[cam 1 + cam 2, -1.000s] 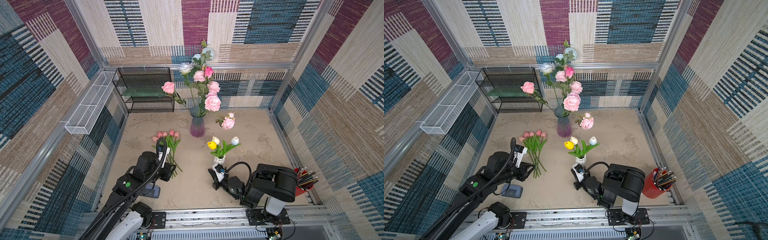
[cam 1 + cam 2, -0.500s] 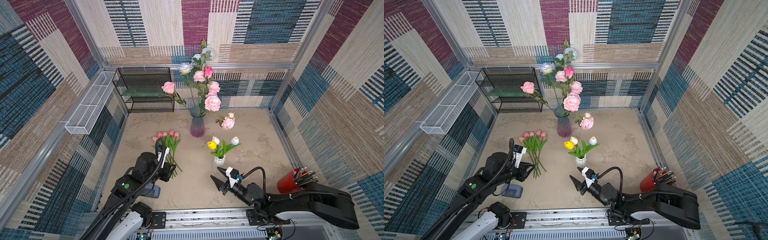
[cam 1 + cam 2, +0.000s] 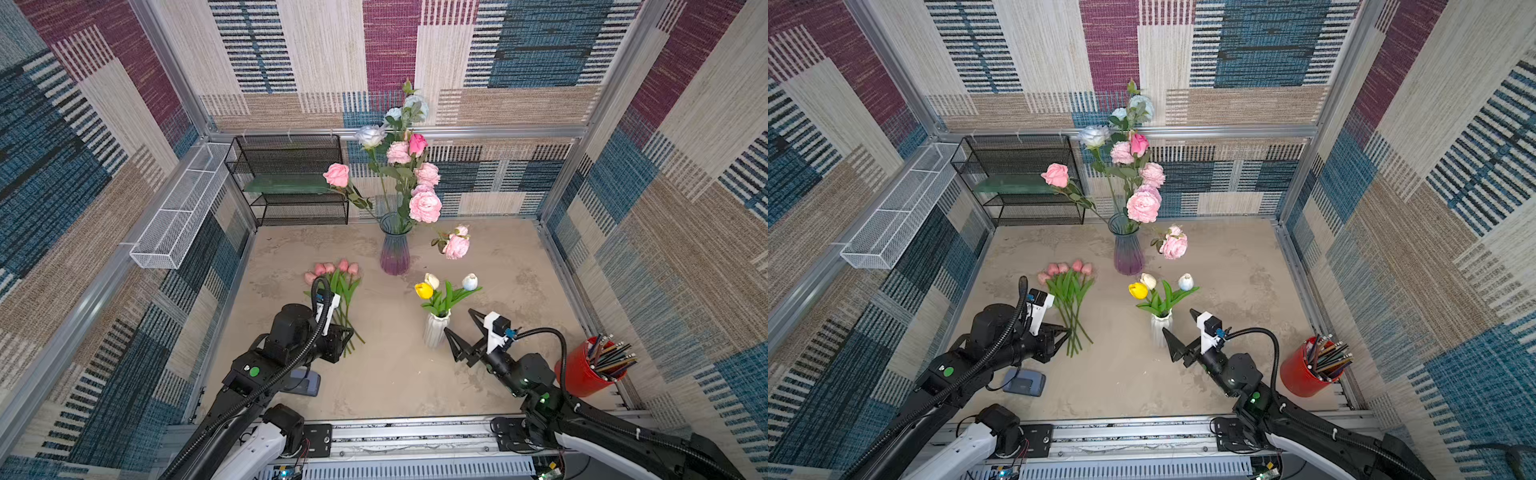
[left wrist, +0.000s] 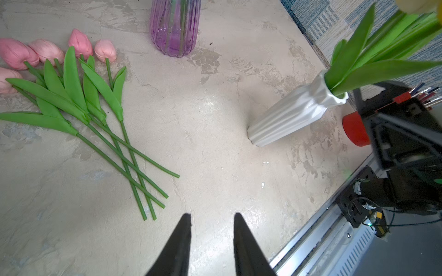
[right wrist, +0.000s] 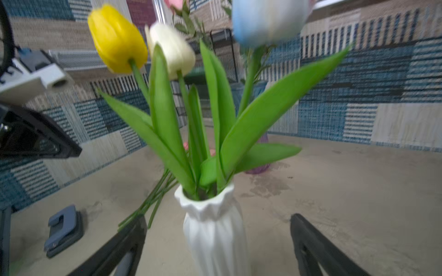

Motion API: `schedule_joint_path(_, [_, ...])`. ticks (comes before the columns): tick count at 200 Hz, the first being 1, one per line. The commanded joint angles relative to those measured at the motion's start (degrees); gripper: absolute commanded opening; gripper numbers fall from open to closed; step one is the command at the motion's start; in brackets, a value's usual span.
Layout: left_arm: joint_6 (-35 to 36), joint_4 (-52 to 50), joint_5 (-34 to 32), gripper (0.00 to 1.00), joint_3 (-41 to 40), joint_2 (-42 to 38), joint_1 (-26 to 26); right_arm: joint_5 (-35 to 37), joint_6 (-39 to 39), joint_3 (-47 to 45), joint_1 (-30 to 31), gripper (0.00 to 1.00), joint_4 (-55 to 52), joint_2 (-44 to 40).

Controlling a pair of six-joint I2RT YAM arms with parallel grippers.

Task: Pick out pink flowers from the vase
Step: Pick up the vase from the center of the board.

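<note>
My right gripper (image 3: 459, 321) is spread wide and empty. The ribbed white vase (image 3: 434, 332) of yellow, white and pale blue tulips (image 3: 448, 293) stands right in front of it. My left gripper (image 4: 212, 215) is slightly parted over bare table, pinching nothing, just beside the stem ends. Five smooth pink tulips (image 3: 332, 270) lie flat on the mottled beige table (image 3: 395, 374). Ruffled pink roses (image 3: 424, 206) stand in the fluted purple glass vase (image 3: 395, 253) behind. A red pencil cup (image 3: 582, 370) sits by my right arm.
</note>
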Motion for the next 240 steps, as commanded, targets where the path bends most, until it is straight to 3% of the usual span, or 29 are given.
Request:
schedule_joint_path(1, [1.0,0.6,0.4,0.33,-0.1,0.1,0.0,-0.1,-2.9,-1.0,2.9,0.95,1.0,6.7])
schedule_joint_path(31, [1.1,0.4,0.1,0.33,-0.1,-0.1,0.0,1.2,-3.9,0.9,0.9,0.95,5.7,13.6])
schedule_joint_path(108, [1.1,0.6,0.4,0.32,-0.2,0.0,0.0,-6.0,-7.7,6.7,-3.4,0.95,13.3,26.3])
schedule_joint_path(137, [1.1,0.7,0.5,0.31,-0.2,0.0,0.0,-7.5,-7.3,6.8,-5.7,1.00,16.5,28.9])
schedule_joint_path(240, [1.2,0.8,0.4,0.31,-0.4,-0.2,0.0,-12.4,-7.9,7.0,-8.0,0.54,17.8,30.1])
